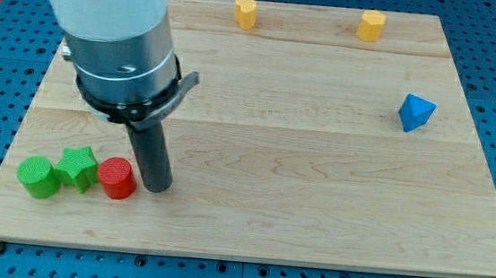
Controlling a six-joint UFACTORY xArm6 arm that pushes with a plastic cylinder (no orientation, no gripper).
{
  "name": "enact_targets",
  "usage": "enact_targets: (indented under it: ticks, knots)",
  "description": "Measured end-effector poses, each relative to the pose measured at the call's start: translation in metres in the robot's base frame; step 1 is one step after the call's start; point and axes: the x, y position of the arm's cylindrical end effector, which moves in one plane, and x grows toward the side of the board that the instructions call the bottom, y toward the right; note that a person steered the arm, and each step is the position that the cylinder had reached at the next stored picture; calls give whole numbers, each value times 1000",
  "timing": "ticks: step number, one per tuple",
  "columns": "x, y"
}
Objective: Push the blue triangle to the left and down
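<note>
The blue triangle (416, 112) lies near the view's right edge of the wooden board (300, 162), in its upper half. My tip (156, 188) rests on the board at the lower left, far to the left of and below the blue triangle. It stands just right of a red cylinder (118, 178) and seems to touch it or nearly so.
A green star (76, 167) and a green cylinder (37, 177) sit left of the red cylinder in a row. Two yellow blocks (245, 13) (371, 26) sit near the board's top edge. The arm's grey body (121, 47) covers the upper left.
</note>
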Motion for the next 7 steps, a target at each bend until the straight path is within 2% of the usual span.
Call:
enact_targets:
  ticks: [1, 3, 4, 5, 7]
  knots:
    - [-6, -6]
    - [-5, 252]
    - [-51, 369]
    - [-85, 389]
    - [-121, 333]
